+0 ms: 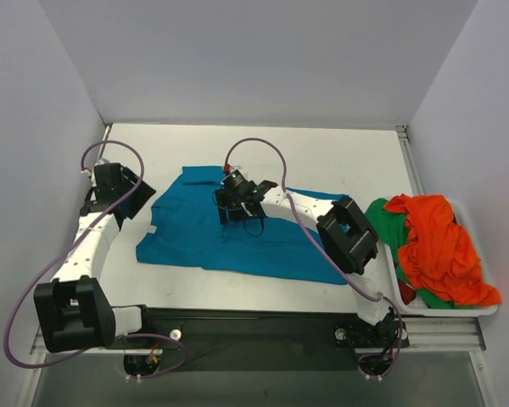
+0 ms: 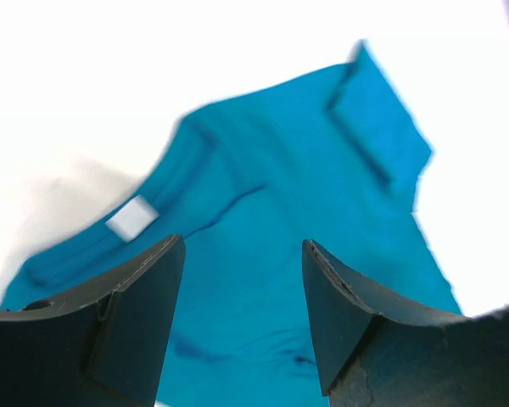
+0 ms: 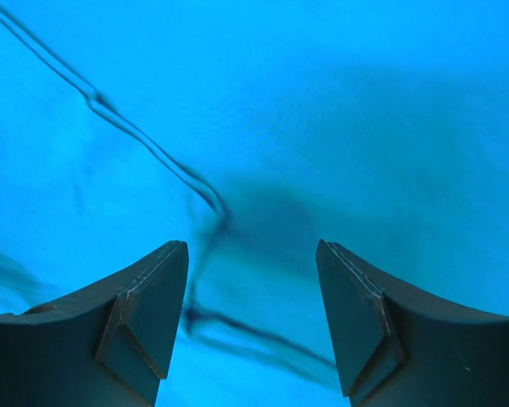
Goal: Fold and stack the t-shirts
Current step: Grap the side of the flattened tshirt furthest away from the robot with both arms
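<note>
Teal shirt [image 1: 195,242]: lay lengthwise left-to-right, mid-frame. Right claw [image 1: 237,202] sat over its centre, jaws apart, empty. Left claw [image 2: 242,254] was off its left edge, apart, empty.

The 2 dark fingers [image 2: 136,314] stand apart, gripping nothing, above a teal-blue t-shirt [image 2: 297,212] lying on the white counter [image 2: 85,85], its white label [image 2: 132,217] showing.

The spread shirt [image 1: 237,242] lies mid-way across the counter [image 1: 322,153]. Right of it, a shirt heap [image 1: 437,250] sits at the counter's edge. The right jaws hang over the spread shirt; the left jaws are just left of it.
</note>
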Robot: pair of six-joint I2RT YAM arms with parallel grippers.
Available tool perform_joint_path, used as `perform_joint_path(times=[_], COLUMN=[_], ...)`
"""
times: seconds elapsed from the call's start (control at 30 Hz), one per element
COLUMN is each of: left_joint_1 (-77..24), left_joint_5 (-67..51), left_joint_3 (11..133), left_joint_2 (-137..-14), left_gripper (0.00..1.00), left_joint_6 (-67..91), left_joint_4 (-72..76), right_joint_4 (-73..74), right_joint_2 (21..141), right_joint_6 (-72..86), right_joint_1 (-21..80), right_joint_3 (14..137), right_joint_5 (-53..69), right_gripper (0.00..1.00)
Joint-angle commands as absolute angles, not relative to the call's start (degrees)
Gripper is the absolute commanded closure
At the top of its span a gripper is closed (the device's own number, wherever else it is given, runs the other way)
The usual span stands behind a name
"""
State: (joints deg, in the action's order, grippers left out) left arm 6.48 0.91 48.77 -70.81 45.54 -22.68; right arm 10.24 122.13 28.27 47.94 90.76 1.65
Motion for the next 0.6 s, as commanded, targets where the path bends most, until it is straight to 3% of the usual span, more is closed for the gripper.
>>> perform_joint_path(times=[0.0,0.33,0.57], left_joint_1=[4.0,-4.0,-5.9], left_joint_5=[-3.5,1.3,3.7], left_joint_3=[56.9,89.3,106.8], left_joint_2=[-76.6,-106.6,-124.4], left_gripper=[0.32,0.32,0.41], left_joint_6=[42.2,32.4,26.8], left_joint_4=[-16.7,-19.4,-27.9], right_joint_4=[11.2,10.6,9.9], right_joint_2=[113.7,99.2,91.2], right_joint_6=[28.9,31.9,33.2], right_joint_1=[47.2,44.6,37.8], right_joint_3=[87.8,73.8,66.0], right_joint_5=[-2.7,-6.9,-4.0], right_gripper=[0.37,0.38,0.39])
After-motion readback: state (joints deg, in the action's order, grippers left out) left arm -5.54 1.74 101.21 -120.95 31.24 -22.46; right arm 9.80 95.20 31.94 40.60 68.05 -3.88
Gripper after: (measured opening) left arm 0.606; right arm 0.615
